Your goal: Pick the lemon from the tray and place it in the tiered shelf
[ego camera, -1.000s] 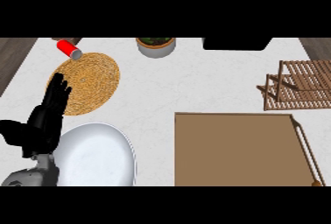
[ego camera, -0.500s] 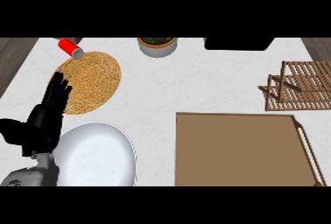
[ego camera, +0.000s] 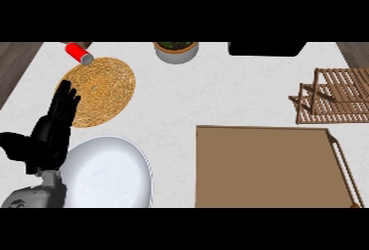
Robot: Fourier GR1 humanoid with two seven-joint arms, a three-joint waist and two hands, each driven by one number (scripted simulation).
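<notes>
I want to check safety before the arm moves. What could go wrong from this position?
1. No lemon shows on the tray, nor anywhere in view, so a reach there may close on nothing.
2. The left hand rests open over the white plate's rim, beside the woven mat; a sweep toward the tray could nudge the plate.
3. The tiered shelf is partly cut off at the right edge, so placing there may be hard to judge.

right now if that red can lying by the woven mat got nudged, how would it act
The red can lies on its side at the woven mat's far edge, so it would probably roll rather than slide. It looks small and rigid, likely light. The mat's rim might stop a roll that way; across the bare counter it could travel further.
</notes>
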